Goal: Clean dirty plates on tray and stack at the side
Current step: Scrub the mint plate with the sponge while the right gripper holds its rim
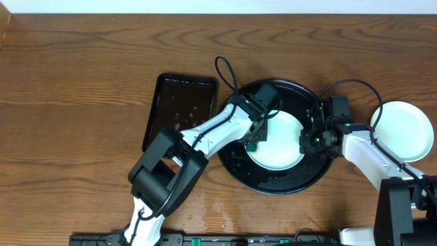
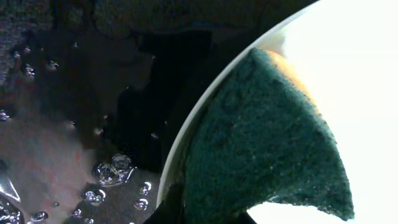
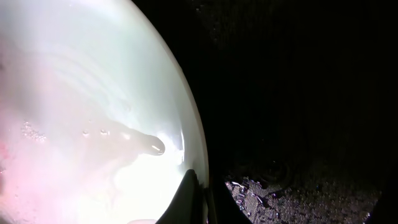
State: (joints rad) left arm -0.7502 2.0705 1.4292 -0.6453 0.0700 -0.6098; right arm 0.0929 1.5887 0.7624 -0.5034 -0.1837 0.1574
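Note:
A pale mint plate [image 1: 280, 147] lies in the round black tray [image 1: 273, 179]. My left gripper [image 1: 255, 140] is shut on a dark green sponge [image 2: 261, 143], which it presses on the plate's left part just inside the rim [image 2: 186, 134]. My right gripper [image 1: 305, 141] is shut on the plate's right rim [image 3: 196, 149], one finger above and one below. The plate's wet surface [image 3: 87, 124] shows a faint pink wash and droplets. Another white plate [image 1: 407, 130] lies on the table at the far right.
A smaller rectangular black tray [image 1: 179, 109] lies left of the round tray, under my left arm. Water droplets [image 2: 112, 174] stand on the round tray's floor. The wooden table [image 1: 68, 102] stretches to the left.

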